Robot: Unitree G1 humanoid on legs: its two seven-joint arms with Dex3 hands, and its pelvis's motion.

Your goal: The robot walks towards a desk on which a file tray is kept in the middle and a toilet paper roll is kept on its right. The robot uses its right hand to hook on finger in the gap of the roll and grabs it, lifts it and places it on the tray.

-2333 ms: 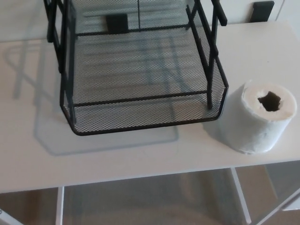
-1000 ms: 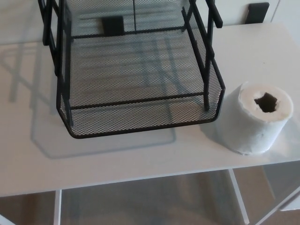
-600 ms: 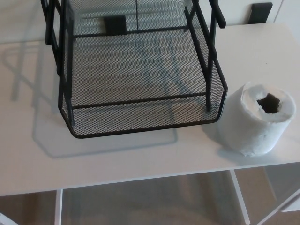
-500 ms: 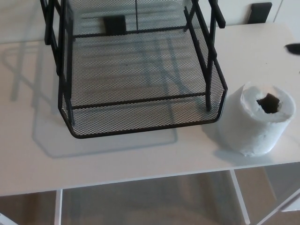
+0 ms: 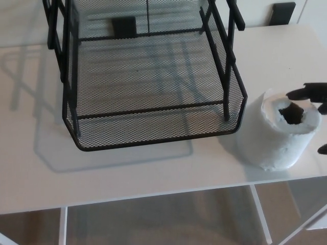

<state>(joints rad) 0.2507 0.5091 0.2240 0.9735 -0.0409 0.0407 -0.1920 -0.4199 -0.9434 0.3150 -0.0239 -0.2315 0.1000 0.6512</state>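
My right hand (image 5: pixel 316 97) shows only at the right edge of the head view, as a few black fingertips (image 5: pixel 299 93) just beside the toilet paper roll (image 5: pixel 278 131). One fingertip points in toward the roll's top rim, close to the dark core hole, but it is not inside the hole. A second black tip sits a little further right, and another dark bit shows at the picture edge beside the roll's lower flank. The tips I can see are spread apart and hold nothing; the rest of the hand is cut off by the frame.

The roll stands upright on the white desk (image 5: pixel 153 168), hole facing up, its paper rough and ragged around the top edge. It is just to the right of the file tray (image 5: pixel 153 139), near the tray's front right corner and clear of the mesh wall. The tray is black wire mesh with upright posts at its sides, and its lower shelf is bare mesh. The roll is near the desk's front edge. My left hand is out of the picture.
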